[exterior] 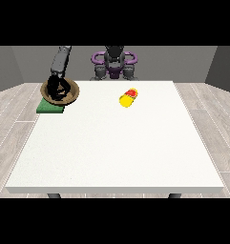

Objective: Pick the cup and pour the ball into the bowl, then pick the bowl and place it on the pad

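One round brown bowl [60, 91] is held just above one flat green square pad [51, 106] at the table's [116, 152] far corner, view's left. The robot hand [56, 86] at the view's left reaches into the bowl; I cannot tell how its fingers lie. One yellow cup [128, 98] lies on its side, well apart.

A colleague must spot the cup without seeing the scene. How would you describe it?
On the white table, look at the far half, right of centre. The cup lies there on its side, alone: yellow with red at its mouth, unlike the brown bowl at far left.
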{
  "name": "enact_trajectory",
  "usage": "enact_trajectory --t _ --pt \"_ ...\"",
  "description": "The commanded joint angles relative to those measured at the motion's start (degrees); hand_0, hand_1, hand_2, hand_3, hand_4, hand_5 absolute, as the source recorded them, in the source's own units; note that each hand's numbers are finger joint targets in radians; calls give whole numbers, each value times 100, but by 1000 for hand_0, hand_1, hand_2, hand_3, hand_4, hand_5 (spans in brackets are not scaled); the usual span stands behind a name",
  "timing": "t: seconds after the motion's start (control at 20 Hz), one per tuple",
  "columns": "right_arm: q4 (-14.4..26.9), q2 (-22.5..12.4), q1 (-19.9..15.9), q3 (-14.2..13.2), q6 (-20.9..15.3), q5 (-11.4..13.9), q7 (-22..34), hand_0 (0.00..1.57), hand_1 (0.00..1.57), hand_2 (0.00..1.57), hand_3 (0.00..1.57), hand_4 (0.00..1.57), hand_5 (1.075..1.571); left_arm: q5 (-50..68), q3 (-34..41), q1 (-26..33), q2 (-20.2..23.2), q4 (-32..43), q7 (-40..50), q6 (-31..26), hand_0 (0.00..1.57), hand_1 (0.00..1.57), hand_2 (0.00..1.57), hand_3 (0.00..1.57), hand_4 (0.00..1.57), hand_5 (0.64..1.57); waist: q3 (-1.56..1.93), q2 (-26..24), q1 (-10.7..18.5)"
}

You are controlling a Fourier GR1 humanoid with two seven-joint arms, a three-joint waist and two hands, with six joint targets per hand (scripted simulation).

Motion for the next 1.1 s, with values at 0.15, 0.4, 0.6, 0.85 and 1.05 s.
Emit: enact_trajectory --t 0.15,0.4,0.6,0.85,1.05 --pt "562 -1044 294 -681 627 -286 -543 1571 1571 1571 975 1151 1565 266 61 27 174 -287 112 -38 0 0 0 0 0 1571 10 277 -36" --pt "1208 -1680 217 -1086 1022 -424 -902 1571 1571 1571 872 1120 1565 165 -239 -191 -117 -963 193 618 0 0 0 0 0 1571 17 598 36" --pt "1726 -1967 197 -1274 1103 -396 -1338 1571 1571 1571 811 1184 1565 575 -303 -367 -24 -1500 666 650 0 0 0 0 0 1571 18 740 399" --pt "2307 -2008 220 -1637 1305 -667 -1645 1571 1571 1571 881 1055 1560 669 -297 -273 -75 -2295 677 1013 0 0 0 0 0 1569 29 1127 471" --pt "2451 -2401 51 -1774 780 -624 -1557 1571 1571 1571 1141 0 1554 841 -281 -287 38 -2550 836 1059 0 0 0 0 0 1567 21 1444 478"
